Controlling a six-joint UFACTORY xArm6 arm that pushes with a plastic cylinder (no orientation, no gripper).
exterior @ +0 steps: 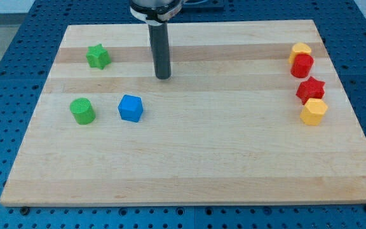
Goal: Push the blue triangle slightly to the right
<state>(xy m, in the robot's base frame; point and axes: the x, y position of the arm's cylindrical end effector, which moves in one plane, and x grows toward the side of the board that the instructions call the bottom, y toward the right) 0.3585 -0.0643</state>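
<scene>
The only blue block in view is a blue cube-like block (pixel 131 108) on the wooden board (pixel 189 165), left of centre. I cannot make out a triangle shape on it, and no other blue block shows. My tip (pixel 162 77) rests on the board above and to the right of the blue block, clearly apart from it. The dark rod rises straight up to the view's top edge.
A green star (pixel 97 56) lies at the upper left and a green cylinder (pixel 82 111) left of the blue block. At the right edge stand a yellow block (pixel 300 49), a red cylinder (pixel 302 65), a red star (pixel 310 89) and a yellow hexagon (pixel 314 112).
</scene>
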